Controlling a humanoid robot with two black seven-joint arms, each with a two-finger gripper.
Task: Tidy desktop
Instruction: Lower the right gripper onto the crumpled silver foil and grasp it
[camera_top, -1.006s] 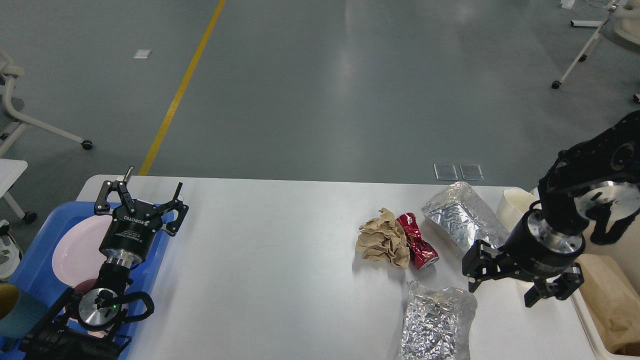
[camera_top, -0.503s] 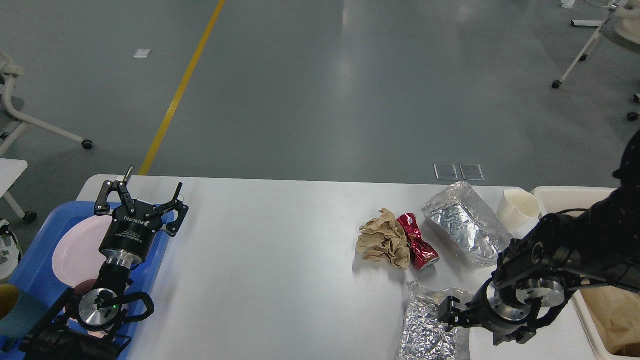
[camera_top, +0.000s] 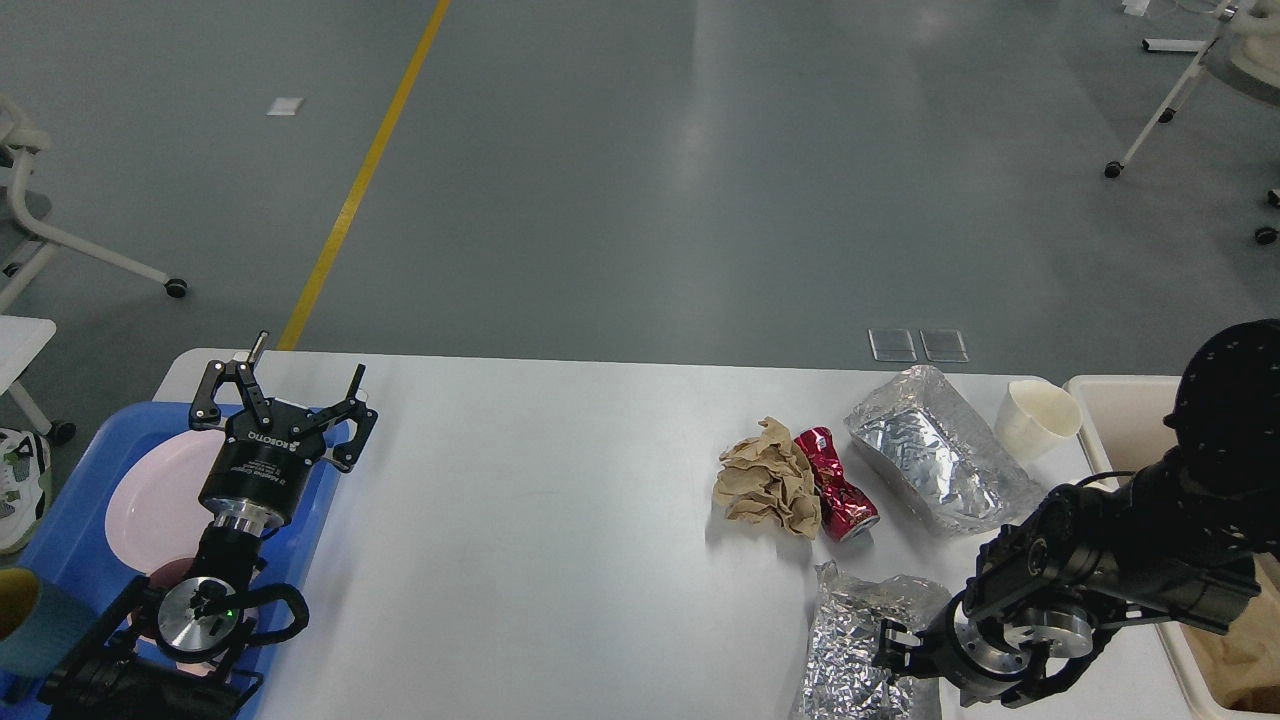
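Note:
The white desktop (camera_top: 560, 520) carries litter on its right half: a crumpled brown paper (camera_top: 768, 488), a crushed red can (camera_top: 838, 484), a silver foil bag (camera_top: 935, 452) and a second crinkled foil bag (camera_top: 862, 650) at the front edge. My right gripper (camera_top: 895, 655) is low at that front bag's right side, dark and end-on, so I cannot separate its fingers. Over the blue tray (camera_top: 75, 480) at the left, my left gripper (camera_top: 285, 388) stands open and holds nothing.
A white paper cup (camera_top: 1036, 418) lies tipped by the cream bin (camera_top: 1105, 415) at the right edge; brown paper is in the bin. A pink plate (camera_top: 155, 500) sits in the tray, with a teal cup (camera_top: 30, 625) at the near left corner.
My right arm has swung down and to the left, from beside the bin to the front foil bag. The left arm has not moved.

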